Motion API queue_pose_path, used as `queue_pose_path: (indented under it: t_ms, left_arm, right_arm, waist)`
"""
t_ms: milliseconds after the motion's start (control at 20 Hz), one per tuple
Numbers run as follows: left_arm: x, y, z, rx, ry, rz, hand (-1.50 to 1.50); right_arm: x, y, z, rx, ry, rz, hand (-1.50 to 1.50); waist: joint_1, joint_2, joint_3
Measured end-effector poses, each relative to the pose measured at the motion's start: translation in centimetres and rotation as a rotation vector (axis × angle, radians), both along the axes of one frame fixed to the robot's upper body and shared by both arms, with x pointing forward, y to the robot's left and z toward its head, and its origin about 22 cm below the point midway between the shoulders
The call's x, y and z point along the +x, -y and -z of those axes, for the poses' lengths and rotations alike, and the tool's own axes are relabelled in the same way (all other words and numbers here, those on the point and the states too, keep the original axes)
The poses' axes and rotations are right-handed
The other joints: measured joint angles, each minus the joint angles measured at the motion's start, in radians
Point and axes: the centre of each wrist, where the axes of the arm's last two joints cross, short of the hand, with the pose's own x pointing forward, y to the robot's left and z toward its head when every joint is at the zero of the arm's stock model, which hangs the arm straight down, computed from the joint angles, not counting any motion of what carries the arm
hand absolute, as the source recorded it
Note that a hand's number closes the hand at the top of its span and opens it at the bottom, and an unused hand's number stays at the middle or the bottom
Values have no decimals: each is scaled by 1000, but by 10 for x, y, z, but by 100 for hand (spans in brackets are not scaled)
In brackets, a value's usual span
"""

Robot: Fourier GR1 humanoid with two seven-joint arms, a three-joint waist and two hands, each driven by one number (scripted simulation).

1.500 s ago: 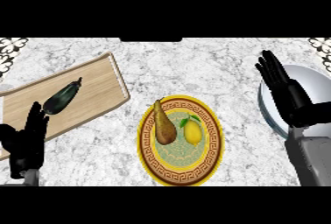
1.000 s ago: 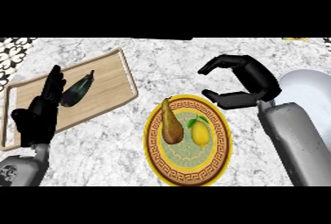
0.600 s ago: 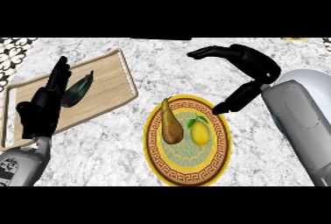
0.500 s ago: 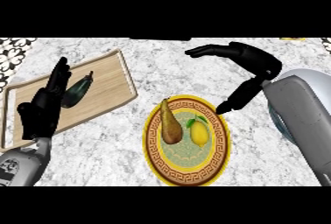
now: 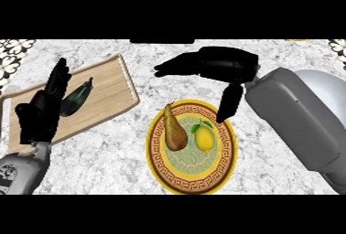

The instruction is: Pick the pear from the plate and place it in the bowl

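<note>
Head view shows the pear (image 5: 174, 132) lying on the yellow plate (image 5: 192, 183) at centre, not touching the lemon (image 5: 203, 139) just beside it at 3 o'clock. Above, at 12 o'clock, the right hand (image 5: 219, 66) hangs empty, fingers together and thumb down. At 9 o'clock the left hand (image 5: 42, 112) stands open over a wooden board (image 5: 108, 91) holding a dark vegetable (image 5: 78, 96); a grey bowl (image 5: 324, 87) shows at 3 o'clock, partly behind the right forearm.

A kitchen, going by the marble counter (image 5: 101, 160) with food laid out on it. Just below the right hand (image 5: 216, 66) a yellow patterned plate (image 5: 192, 183) holds a pear (image 5: 174, 130) and a lemon (image 5: 203, 138). A wooden cutting board (image 5: 105, 93) lies beside the left hand (image 5: 40, 114), bearing a dark vegetable (image 5: 79, 95)
</note>
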Motion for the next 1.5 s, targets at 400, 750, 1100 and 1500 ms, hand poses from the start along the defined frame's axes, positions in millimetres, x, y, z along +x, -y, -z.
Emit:
queue_pose_path:
  t_ms: [400, 750, 1100, 1500]
  left_arm:
    - [-2, 0, 4, 0, 3, -4, 0]
    - [-2, -2, 4, 0, 2, -10, 0]
    - [-1, 1, 6, 2, 5, -11, 0]
    - [1, -1, 5, -3, 0, -8, 0]
  right_arm:
    - [-18, -63, 16, -245, 28, -58, -150]
    - [-39, -91, 40, -412, 57, -71, -150]
    - [-43, -104, 67, -557, 110, -4, -150]
    - [-38, -107, 92, -582, 107, 30, -150]
  waist:
    - [-2, 1, 0]
    - [-8, 0, 0]
    - [-7, 1, 1]
    - [-6, 2, 1]
